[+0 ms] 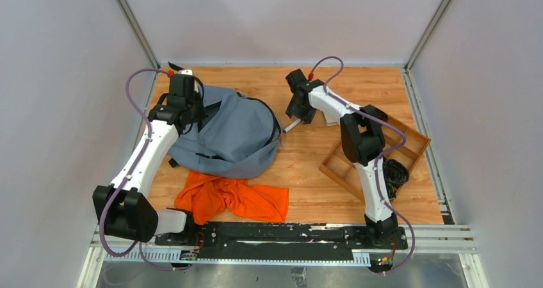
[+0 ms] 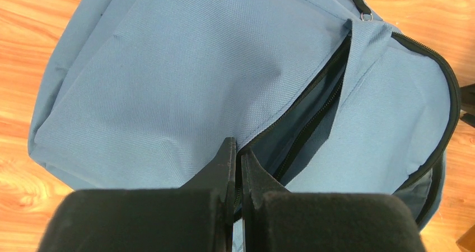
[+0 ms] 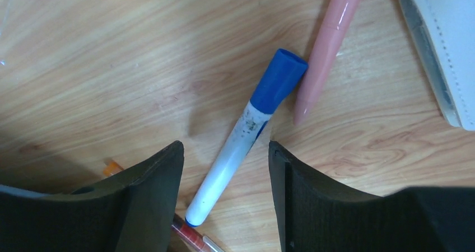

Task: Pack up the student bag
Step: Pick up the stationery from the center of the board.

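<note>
Left claw (image 2: 236, 151): pinched nearly closed on the zip edge of the student bag (image 2: 168, 78).
Position: bag flat at left rear of counter (image 1: 307, 166), zip gaping.
Right claw (image 3: 224, 151): spread wide, empty, straddling blue-capped marker (image 3: 241, 145).
Surface: wood grain.
Room: plain pale walls (image 1: 275, 19).

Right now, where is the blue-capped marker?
In the right wrist view, the blue-capped marker lies on the wooden table between the open jaws of the right gripper, its cap beside the pink pen.

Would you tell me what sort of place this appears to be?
Probably a robotics lab cell: plain grey walls enclose a wooden table, two robot arms are bolted at its edge, and the student bag and wooden tray look staged.
</note>
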